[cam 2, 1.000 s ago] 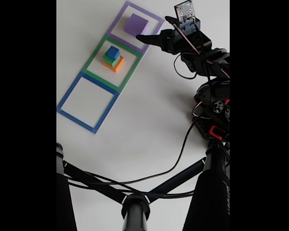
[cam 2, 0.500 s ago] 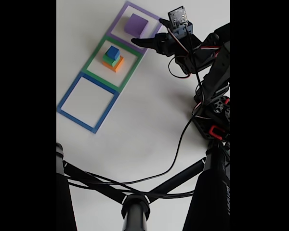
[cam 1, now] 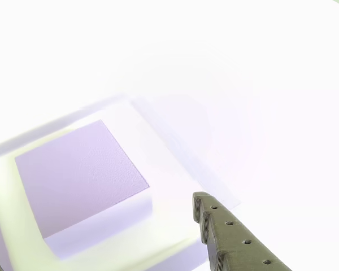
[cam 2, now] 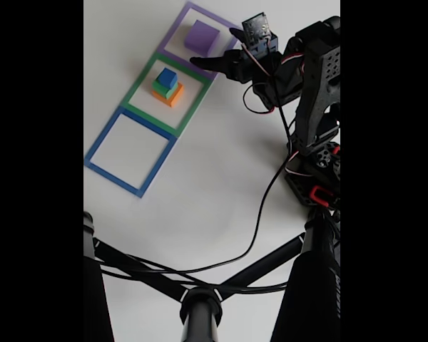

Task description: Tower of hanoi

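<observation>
In the fixed view a black tripod (cam 2: 200,299) fills my foreground, a cable (cam 2: 260,221) trailing over the white table (cam 2: 221,178) to the arm's base. Past that lies the blue outline (cam 2: 94,146), nothing in it. Next comes the green outline (cam 2: 135,89) holding three stacked blocks: orange (cam 2: 175,97) at the bottom, green (cam 2: 160,87) on it, the blue cube (cam 2: 167,77) on top. Farthest is the purple outline (cam 2: 175,32) with the purple block (cam 2: 201,36) alone inside. My gripper (cam 2: 217,48) hangs just beside that block, fingers spread, holding nothing. In the other view, washed out by glare, one ridged finger (cam 1: 231,237) sits near the block's right edge (cam 1: 79,180), apart from it

I judge these blocks light, stiff and matte, so slipping should not be a worry. The flat parallel sides are where I would pinch, squarely at mid-height, since a skewed grip could twist a block or topple the stack
</observation>
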### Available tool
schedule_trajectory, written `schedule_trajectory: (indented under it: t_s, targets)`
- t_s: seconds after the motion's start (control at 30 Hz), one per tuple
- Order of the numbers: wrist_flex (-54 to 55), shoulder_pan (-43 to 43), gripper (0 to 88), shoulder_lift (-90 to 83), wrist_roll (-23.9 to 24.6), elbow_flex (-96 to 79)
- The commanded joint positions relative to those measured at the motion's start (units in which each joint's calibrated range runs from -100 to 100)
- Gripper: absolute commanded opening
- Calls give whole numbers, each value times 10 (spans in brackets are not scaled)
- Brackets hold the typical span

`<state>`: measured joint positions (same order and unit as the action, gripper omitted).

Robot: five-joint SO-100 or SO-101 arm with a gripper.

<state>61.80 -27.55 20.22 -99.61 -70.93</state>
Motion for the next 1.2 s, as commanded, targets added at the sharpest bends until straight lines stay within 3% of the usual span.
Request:
schedule_trajectory:
  t_s: [0.0, 0.8, 1.17]
  targets:
    - [22, 6, 451, 13, -4, 29]
    - [36, 20, 428, 74, -4, 95]
    - [36, 19, 310, 76, -4, 91]
